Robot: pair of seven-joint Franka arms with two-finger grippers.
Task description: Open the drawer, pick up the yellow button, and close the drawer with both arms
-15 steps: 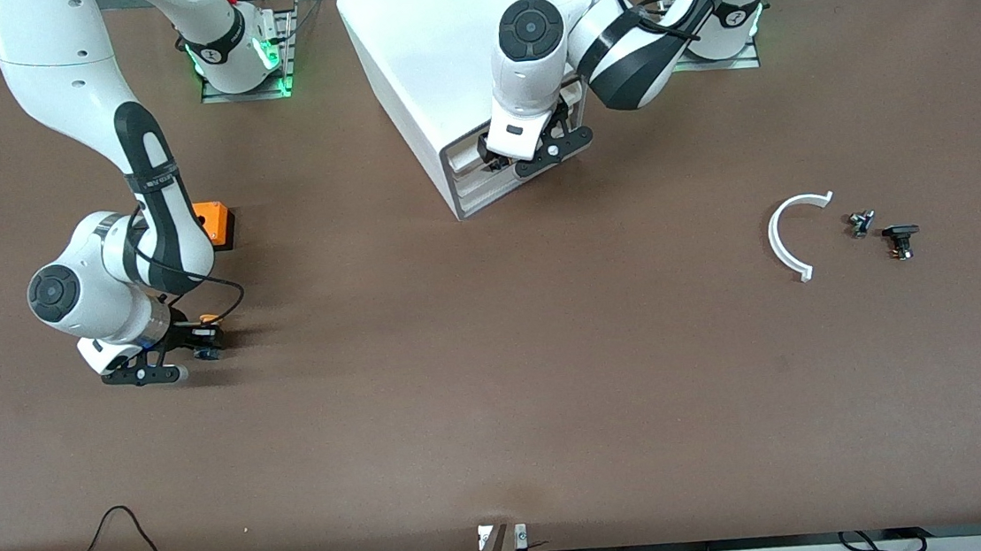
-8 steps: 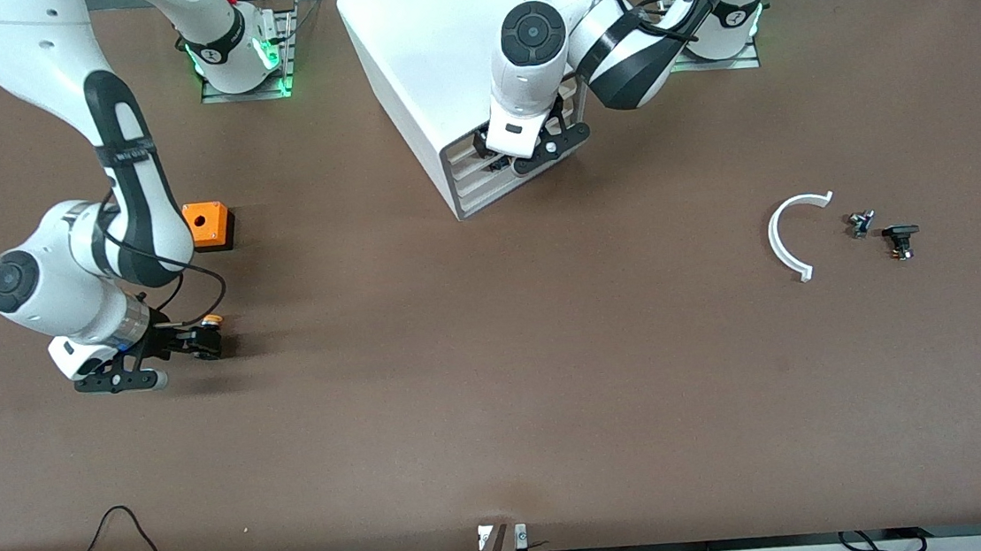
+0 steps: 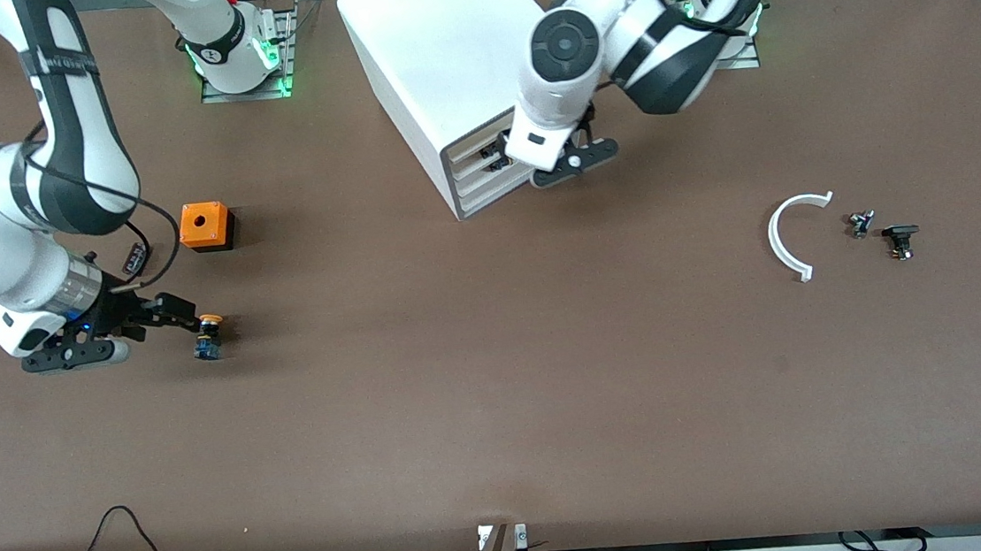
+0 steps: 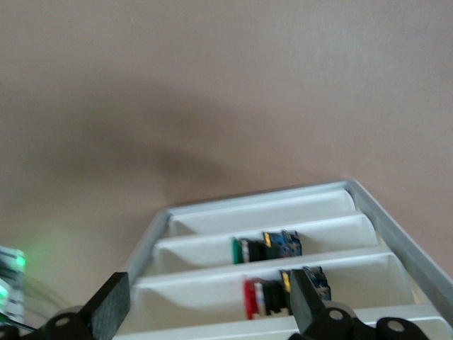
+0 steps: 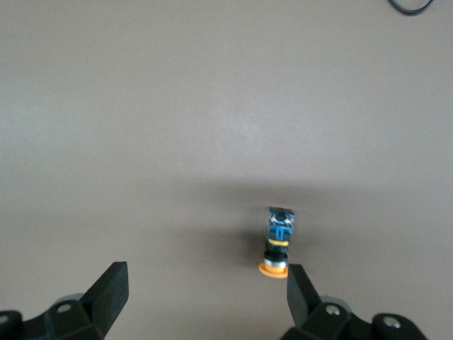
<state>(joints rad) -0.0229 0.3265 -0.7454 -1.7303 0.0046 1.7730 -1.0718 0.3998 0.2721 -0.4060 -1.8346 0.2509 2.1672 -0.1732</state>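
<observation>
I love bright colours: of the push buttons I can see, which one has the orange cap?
The small push button lying alone on the brown table; those inside the white cabinet are green-capped and red-capped.

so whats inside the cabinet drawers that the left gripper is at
From the left wrist view, the cabinet drawers show a green-capped button in one and a red-capped button in the next. The left gripper is open before them. The drawers' deeper parts are hidden.

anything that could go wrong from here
The button lies on its side on the table, well below the open right end effector; a careless move might knock or roll it. The left end effector, open at the cabinet front, could catch a drawer edge as it moves.
</observation>
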